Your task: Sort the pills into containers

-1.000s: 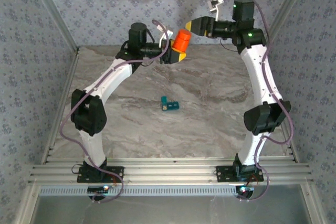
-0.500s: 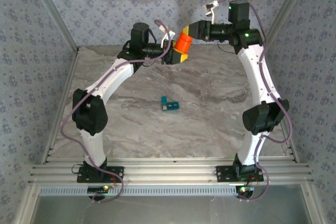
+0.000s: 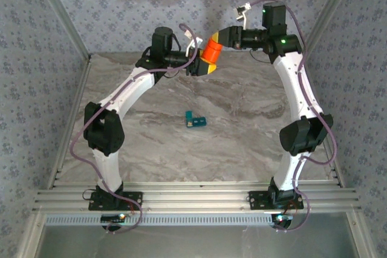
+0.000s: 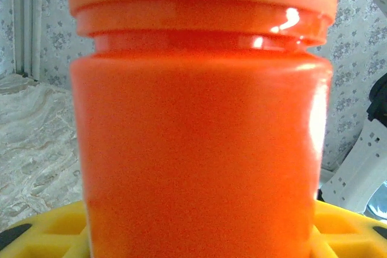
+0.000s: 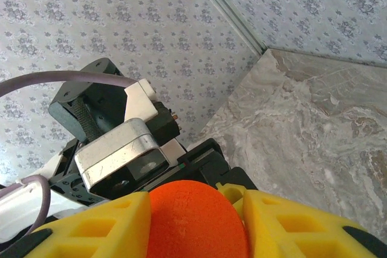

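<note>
Right gripper (image 3: pixel 216 37): jaws clamped on the orange cap (image 5: pixel 196 216), one yellow pad touching each side. Left gripper (image 3: pixel 204 64): jaws clamped on the orange bottle (image 4: pixel 199 137) below that cap, holding it in the air over the far edge of the table (image 3: pixel 254 149), about midway along. Teal pill box (image 3: pixel 195 121): lies on the table near its centre, well apart from both grippers, on their near-edge side, untouched.
</note>
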You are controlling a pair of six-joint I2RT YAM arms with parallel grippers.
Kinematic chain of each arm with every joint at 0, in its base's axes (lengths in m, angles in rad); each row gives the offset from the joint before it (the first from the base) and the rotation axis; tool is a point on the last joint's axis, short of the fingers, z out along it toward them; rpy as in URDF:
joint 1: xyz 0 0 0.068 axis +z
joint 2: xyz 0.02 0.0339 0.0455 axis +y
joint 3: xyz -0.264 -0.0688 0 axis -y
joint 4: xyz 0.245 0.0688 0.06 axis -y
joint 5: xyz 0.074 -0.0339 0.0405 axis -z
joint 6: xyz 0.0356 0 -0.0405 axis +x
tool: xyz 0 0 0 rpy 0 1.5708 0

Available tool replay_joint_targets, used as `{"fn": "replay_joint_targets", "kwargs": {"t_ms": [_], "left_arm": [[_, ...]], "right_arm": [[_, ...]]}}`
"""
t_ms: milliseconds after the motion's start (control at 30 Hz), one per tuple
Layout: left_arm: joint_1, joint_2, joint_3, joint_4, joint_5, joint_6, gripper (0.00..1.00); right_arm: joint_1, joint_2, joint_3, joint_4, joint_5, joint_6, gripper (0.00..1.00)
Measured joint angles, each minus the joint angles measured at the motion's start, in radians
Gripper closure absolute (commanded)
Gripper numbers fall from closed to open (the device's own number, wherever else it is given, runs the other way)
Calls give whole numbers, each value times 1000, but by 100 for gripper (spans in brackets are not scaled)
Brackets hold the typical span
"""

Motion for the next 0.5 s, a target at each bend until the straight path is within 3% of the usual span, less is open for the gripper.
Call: {"fn": "replay_joint_targets", "kwargs": {"t_ms": [367,500], "left_arm": [[-11,1,0,-38,-31,13,100],[-11,1,0,-37,-39,19,100]], "right_arm": [[0,-70,-127,80,74,43,58],[-3,-82,-149,103,89,70,44]]}}
